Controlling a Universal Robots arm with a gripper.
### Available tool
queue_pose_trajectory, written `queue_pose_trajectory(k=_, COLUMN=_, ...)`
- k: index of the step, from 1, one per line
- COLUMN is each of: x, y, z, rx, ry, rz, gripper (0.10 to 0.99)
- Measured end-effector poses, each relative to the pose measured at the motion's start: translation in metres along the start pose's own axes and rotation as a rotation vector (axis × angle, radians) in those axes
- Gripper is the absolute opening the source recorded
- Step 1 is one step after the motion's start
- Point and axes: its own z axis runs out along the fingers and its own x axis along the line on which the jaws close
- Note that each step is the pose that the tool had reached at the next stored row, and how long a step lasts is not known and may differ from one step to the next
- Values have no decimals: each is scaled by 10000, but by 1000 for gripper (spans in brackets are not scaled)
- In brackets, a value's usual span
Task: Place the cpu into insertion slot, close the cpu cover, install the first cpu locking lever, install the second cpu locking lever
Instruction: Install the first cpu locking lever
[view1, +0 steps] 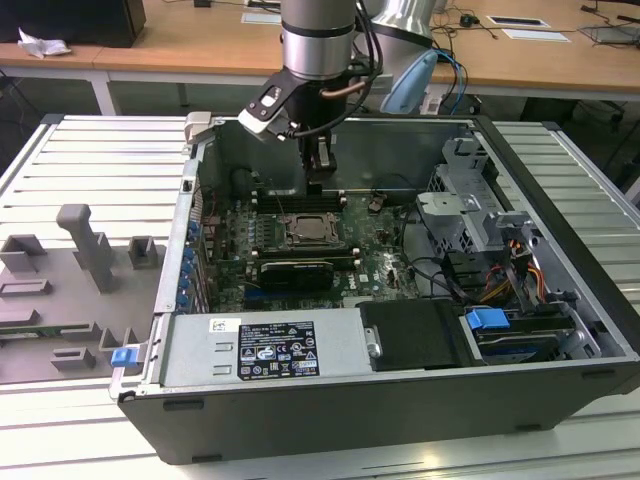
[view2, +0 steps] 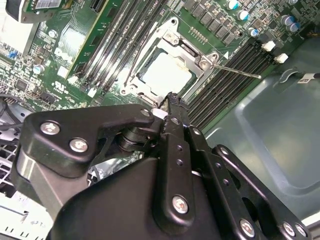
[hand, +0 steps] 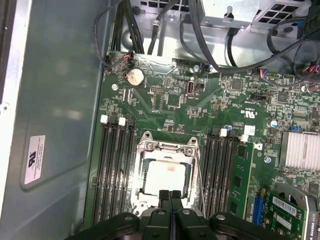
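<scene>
**Chip seated, claw closed over the socket**

We see a ribbed worktop (view1: 90, 160) carrying an open computer case (view1: 330, 420), its motherboard (hand: 170, 110) facing up. The arm (view1: 318, 40) reaches down into the case. Its claw (hand: 170, 196) hangs just over one edge of the insertion slot (hand: 145, 136), fingers pressed together with nothing that we can see between them. The slot sits between two banks of long memory slots (hand: 115, 170). The cpu cover (hand: 165, 152) lies flat on it, framing the cpu (hand: 166, 176), which rests flat in the slot, metal top up. Being square, the cpu has no long axis; its sides run parallel to the memory slots. A thin lever (view2: 235, 70) juts from one socket corner, slanting across the memory slots.
</scene>
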Motion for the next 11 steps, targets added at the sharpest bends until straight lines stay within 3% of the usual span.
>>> queue_pose_trajectory(k=6, x=-1, y=4, z=-96, rx=-1, ry=1, rz=-98, gripper=106)
queue_pose_trajectory(k=11, x=-1, y=2, z=-76, rx=12, ry=-12, rz=-1398, gripper=106)
